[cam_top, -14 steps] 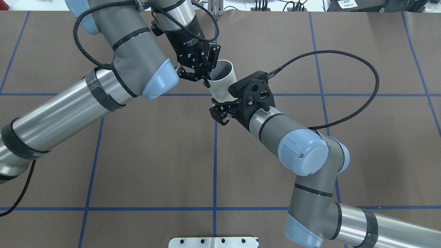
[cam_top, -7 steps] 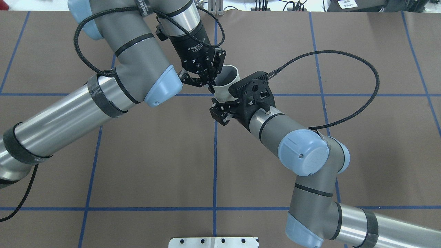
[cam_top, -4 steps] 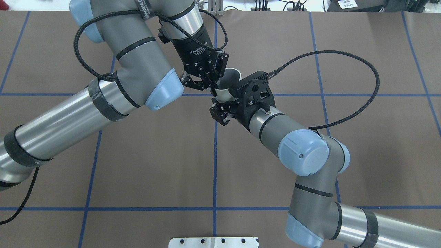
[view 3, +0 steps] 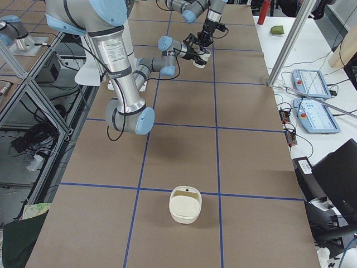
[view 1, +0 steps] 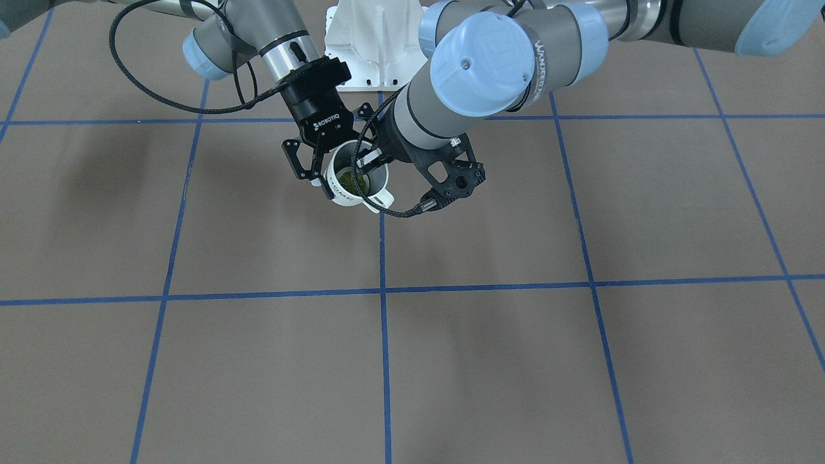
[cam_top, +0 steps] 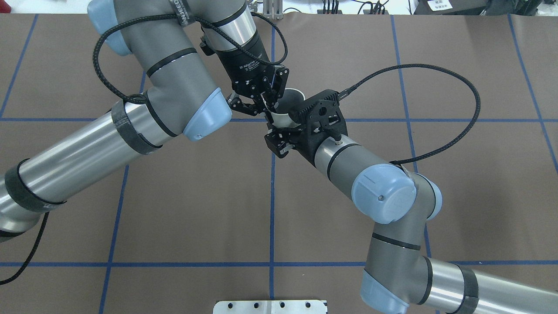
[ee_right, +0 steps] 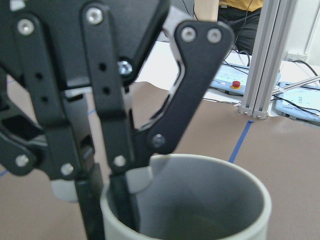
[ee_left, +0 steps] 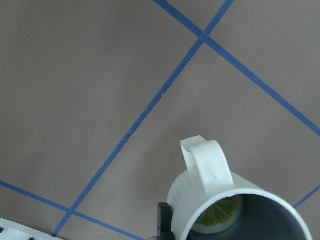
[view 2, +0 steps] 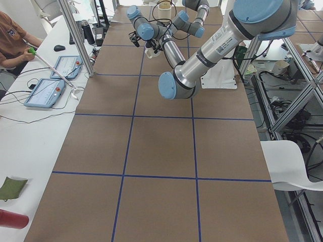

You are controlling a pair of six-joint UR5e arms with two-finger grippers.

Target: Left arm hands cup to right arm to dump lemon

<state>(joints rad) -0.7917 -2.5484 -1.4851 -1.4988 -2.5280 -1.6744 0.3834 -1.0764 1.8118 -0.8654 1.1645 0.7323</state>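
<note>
Brown table covering (cam_top: 174,196) ruled with blue tape lines (cam_top: 272,209) fills my screens. The side views add a white bench (view 2: 30,126) with control tablets (view 2: 45,93) and a seated person (view 2: 12,36). The exterior right view shows a cream tub (view 3: 184,205) at the table's near end. Mid-table the cup (view 1: 340,193) is held in the air, mouth up, with the left gripper (ee_right: 112,205) clamped on its rim — one finger inside, one outside. From overhead I see only grey inside the cup, but the front view shows the lemon (view 1: 351,179) at its bottom. The right gripper (view 1: 309,175) has its jaws apart just beside the cup's wall — I cannot tell whether they touch.
</note>
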